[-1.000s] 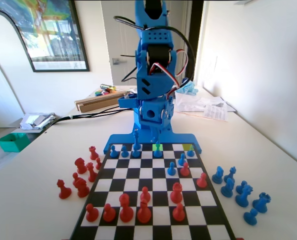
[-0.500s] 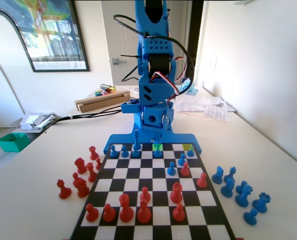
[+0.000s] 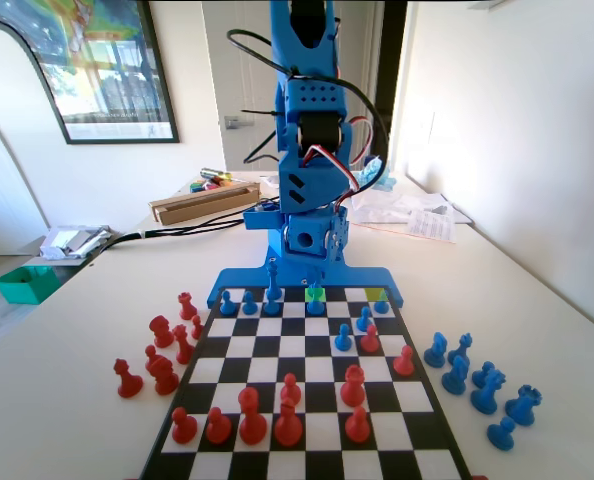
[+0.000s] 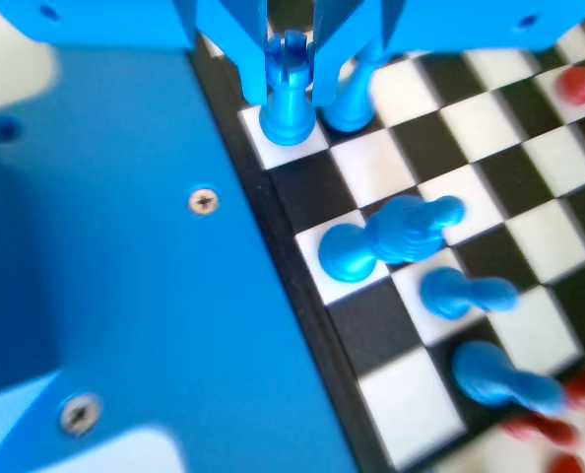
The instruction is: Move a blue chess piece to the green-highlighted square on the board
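Hand: the hand (image 4: 291, 84) is hanging low at the far row of the board (image 3: 307, 385), its two jaws sitting narrow on either side of the blue chess piece (image 4: 288, 94); in the wrist view they are looking pressed to its sides, though blur is making firm contact hard to confirm.
Blue chess piece: standing upright on a white edge square in the wrist view; in the fixed view it (image 3: 315, 296) is sitting on the green-highlighted square (image 3: 315, 295) in the far row.
Neighbours: another blue piece (image 4: 350, 103) is standing just beside it, and a third blue piece (image 4: 391, 241) is resting further along the same edge.
Tabletop: captured blue pieces (image 3: 482, 385) are clustering on the right of the fixed view.
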`<act>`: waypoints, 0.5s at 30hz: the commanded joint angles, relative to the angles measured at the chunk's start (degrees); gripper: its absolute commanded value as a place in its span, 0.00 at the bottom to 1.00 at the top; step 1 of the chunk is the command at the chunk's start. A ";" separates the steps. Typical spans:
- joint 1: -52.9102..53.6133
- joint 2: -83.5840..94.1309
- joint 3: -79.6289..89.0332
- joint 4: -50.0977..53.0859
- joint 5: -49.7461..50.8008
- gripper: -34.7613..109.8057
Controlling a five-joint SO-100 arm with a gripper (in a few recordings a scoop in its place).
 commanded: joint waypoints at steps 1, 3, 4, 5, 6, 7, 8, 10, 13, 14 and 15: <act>-1.05 0.18 0.70 -1.05 0.44 0.30; -1.14 0.18 1.41 -2.64 0.62 0.31; -1.14 0.18 1.58 -2.90 0.62 0.31; -1.14 0.09 1.67 -2.90 0.44 0.31; -1.05 0.09 1.67 -2.90 0.35 0.31; -1.05 0.09 1.67 -2.90 0.35 0.32; -0.97 0.09 1.67 -2.90 0.26 0.32; -0.88 0.09 1.58 -2.90 0.09 0.32; -0.88 0.09 0.62 -1.93 -0.09 0.32; -1.14 0.09 0.09 -1.23 0.26 0.32; -1.32 0.18 -0.53 -0.18 0.35 0.32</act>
